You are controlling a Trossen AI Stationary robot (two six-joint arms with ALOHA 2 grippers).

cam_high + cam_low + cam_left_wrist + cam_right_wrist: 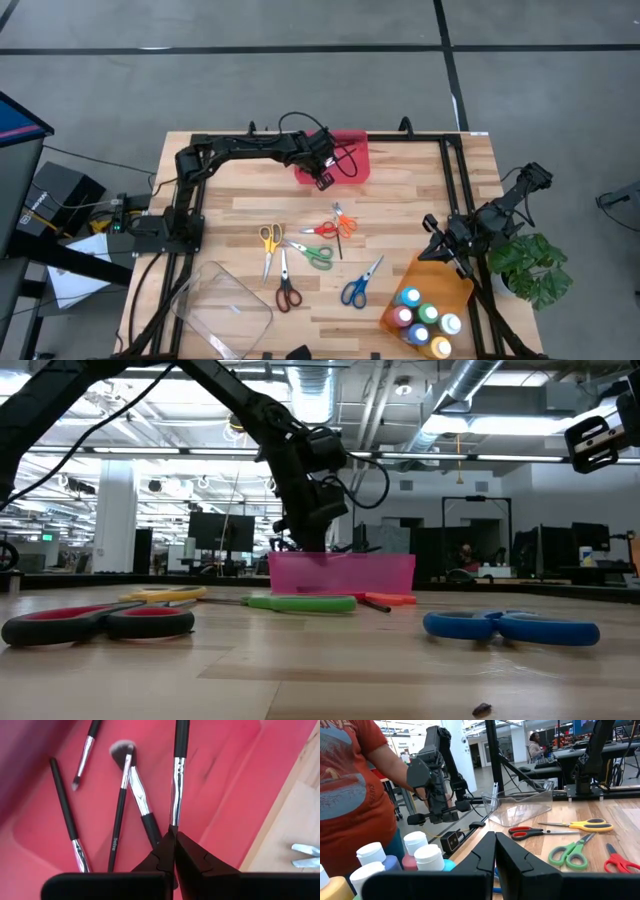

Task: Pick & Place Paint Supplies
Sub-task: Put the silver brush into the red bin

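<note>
High view: 6 scissors, 5 bottles

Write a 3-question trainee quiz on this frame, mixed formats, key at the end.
1. True or false: the left gripper is shut on a brush over the red tray.
2. Where are the paint bottles? A) clear tray B) orange tray C) bare table
3. Fill in: the scissors nearest the orange tray have ____ handles.

Key: 1 true; 2 B; 3 blue. The blue scissors lie on the table; the right gripper is shut and empty.
</note>
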